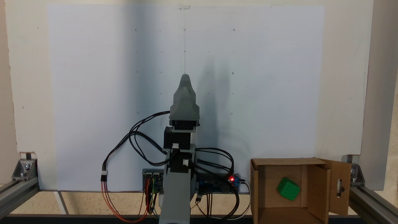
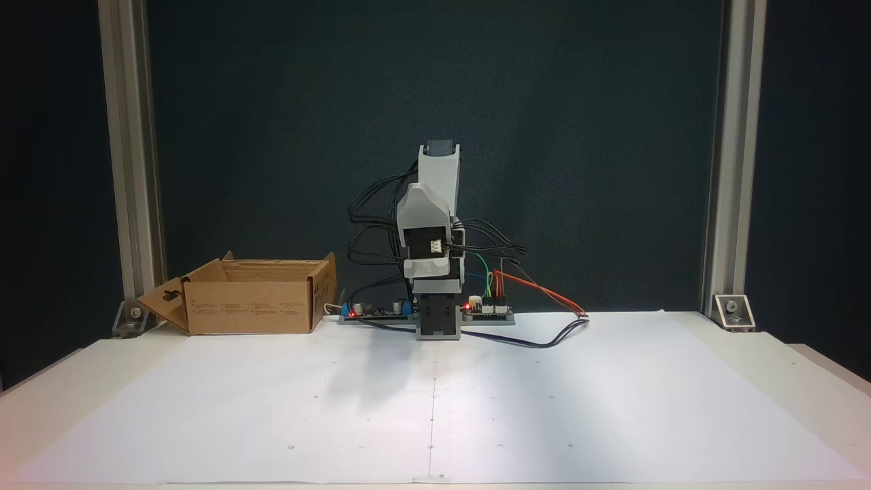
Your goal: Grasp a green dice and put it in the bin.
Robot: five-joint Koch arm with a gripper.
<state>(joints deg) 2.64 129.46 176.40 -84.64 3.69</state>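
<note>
The green dice [image 1: 288,189] lies tilted on the floor of the bin [image 1: 267,174], a brown cardboard box with open flaps, one with a slot cut-out. In the other fixed view the bin [image 2: 252,306] stands left of the arm's base and its walls hide the dice. The arm is folded over its base, well away from the bin. My grey gripper [image 1: 185,77] points out over the white sheet and holds nothing that I can see. Seen from the front, the gripper [image 2: 423,192] shows a single tip, one jaw behind the other.
Circuit boards [image 2: 486,309] with red lights and loose cables [image 1: 136,140] sit around the arm's base. Aluminium frame posts [image 2: 721,156] stand at the table's corners. A large white paper sheet [image 2: 435,395] covers the table in front of the arm.
</note>
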